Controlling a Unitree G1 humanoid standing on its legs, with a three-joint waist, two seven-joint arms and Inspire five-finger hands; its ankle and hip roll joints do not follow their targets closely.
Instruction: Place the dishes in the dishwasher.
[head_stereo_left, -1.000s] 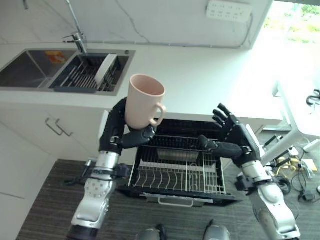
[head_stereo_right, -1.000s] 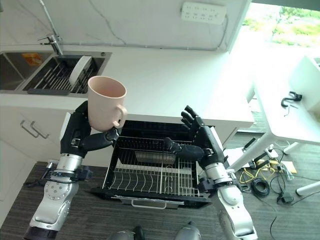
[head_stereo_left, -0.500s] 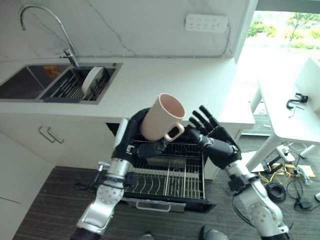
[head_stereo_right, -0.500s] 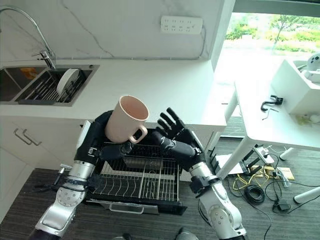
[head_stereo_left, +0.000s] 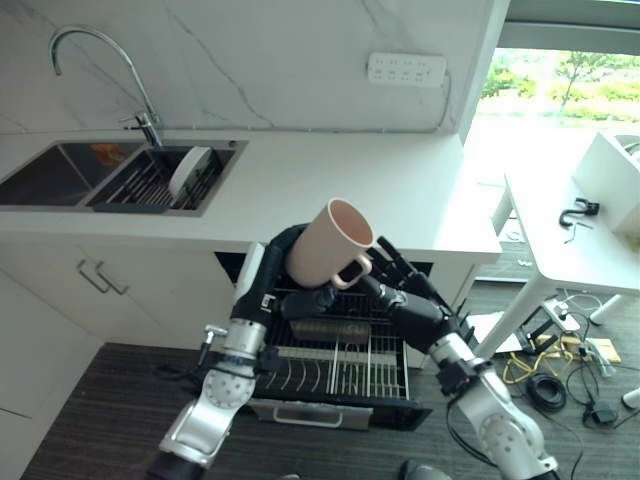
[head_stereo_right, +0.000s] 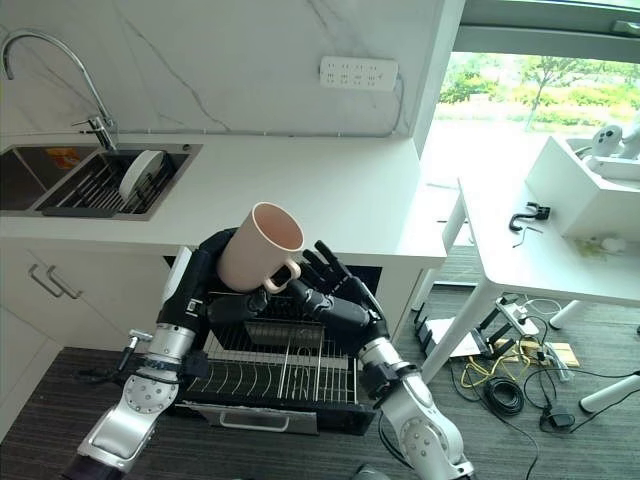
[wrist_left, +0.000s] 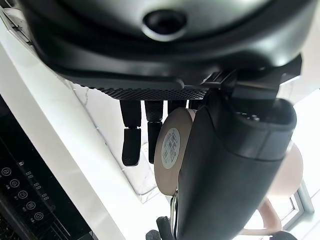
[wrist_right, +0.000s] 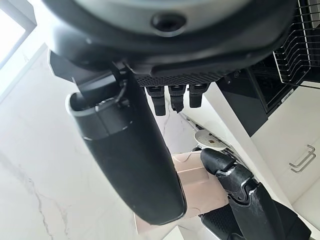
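The left hand (head_stereo_left: 300, 300) held the pink mug (head_stereo_left: 330, 243) tilted above the open dishwasher rack (head_stereo_left: 335, 365). The right hand (head_stereo_right: 335, 295), fingers spread, seemed to touch its handle; a clumsy handover could drop it.

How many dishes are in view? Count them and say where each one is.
2. A pink mug is held in the left hand above the open dishwasher rack, the right hand beside it. A white plate stands in the sink rack. Others may be hidden.
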